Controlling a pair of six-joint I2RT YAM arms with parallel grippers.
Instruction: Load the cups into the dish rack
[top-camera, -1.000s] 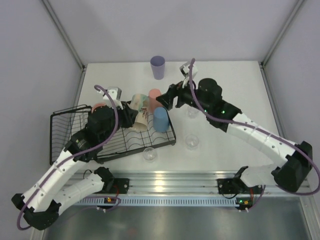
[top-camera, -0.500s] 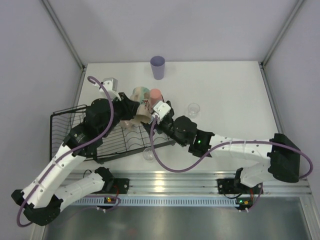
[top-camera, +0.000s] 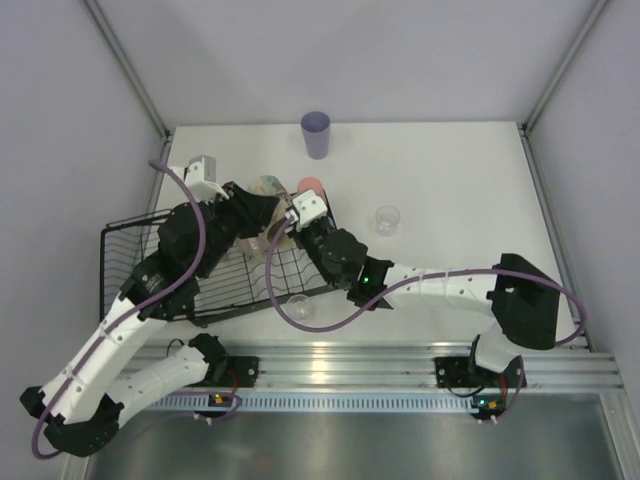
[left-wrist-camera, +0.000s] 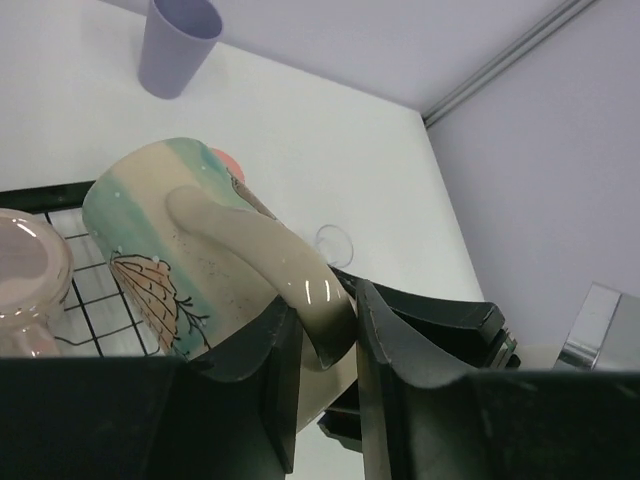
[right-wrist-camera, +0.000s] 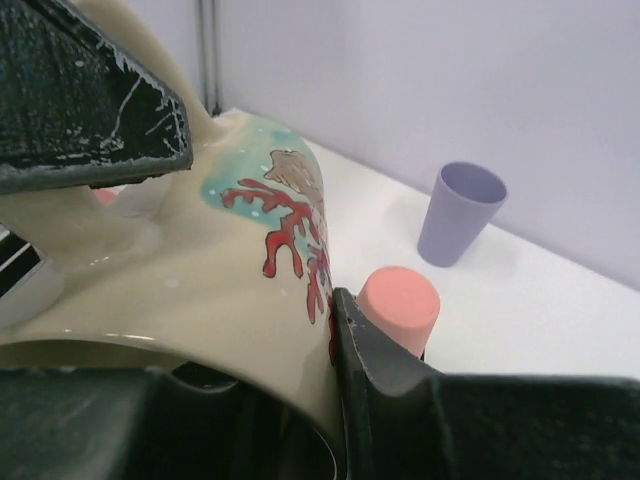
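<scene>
A cream mug (left-wrist-camera: 170, 250) with a sea pattern hangs tilted above the black dish rack (top-camera: 130, 255). My left gripper (left-wrist-camera: 325, 335) is shut on its handle. My right gripper (right-wrist-camera: 290, 340) reaches in from the right and is shut on the mug's wall (right-wrist-camera: 220, 270), one finger (right-wrist-camera: 375, 350) pressed outside against it. A pink mug (left-wrist-camera: 25, 275) sits in the rack. A salmon cup (top-camera: 310, 186) stands upside down just behind the grippers, and a lavender cup (top-camera: 315, 133) stands upright at the back. One clear glass (top-camera: 387, 219) stands to the right, another (top-camera: 298, 307) at the rack's front.
The right arm (top-camera: 430, 285) lies across the rack's right end and hides what is below it. A metal rail (top-camera: 340, 360) runs along the table's near edge. Grey walls close in the back and sides.
The right arm moved a little left and down to the cream mug, and its jaws closed on the mug. The left gripper lifted the mug a little.
</scene>
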